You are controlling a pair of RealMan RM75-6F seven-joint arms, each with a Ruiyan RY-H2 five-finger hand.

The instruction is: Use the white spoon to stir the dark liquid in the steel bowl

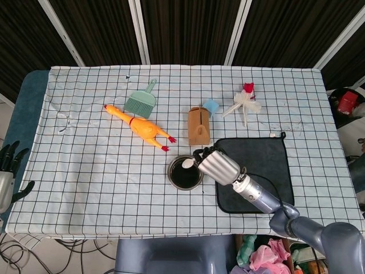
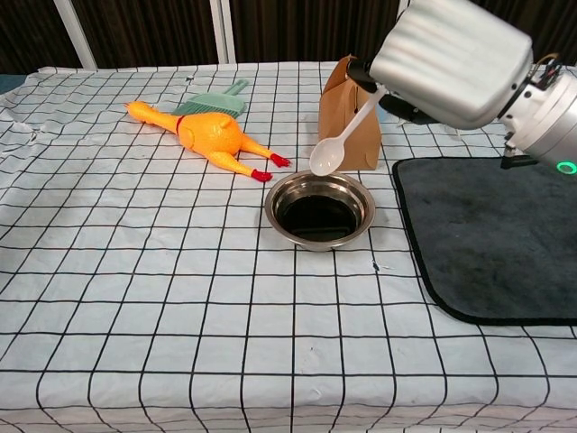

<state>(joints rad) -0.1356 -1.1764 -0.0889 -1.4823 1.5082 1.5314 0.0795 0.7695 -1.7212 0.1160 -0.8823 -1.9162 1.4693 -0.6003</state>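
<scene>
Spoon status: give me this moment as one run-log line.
right robot hand: holds white spoon | spoon bowl: above steel bowl rim, not in dark liquid | left robot hand: idle, off table | stirring: not started

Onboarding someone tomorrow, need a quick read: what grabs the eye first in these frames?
The right hand dominates the chest view, holding the white spoon with its scoop hanging just above the steel bowl of dark liquid at mid-table. Next is the bright yellow rubber chicken, lying left of the bowl near the green dustpan brush. The brown paper box stands right behind the bowl, and a dark mat lies to its right.
</scene>
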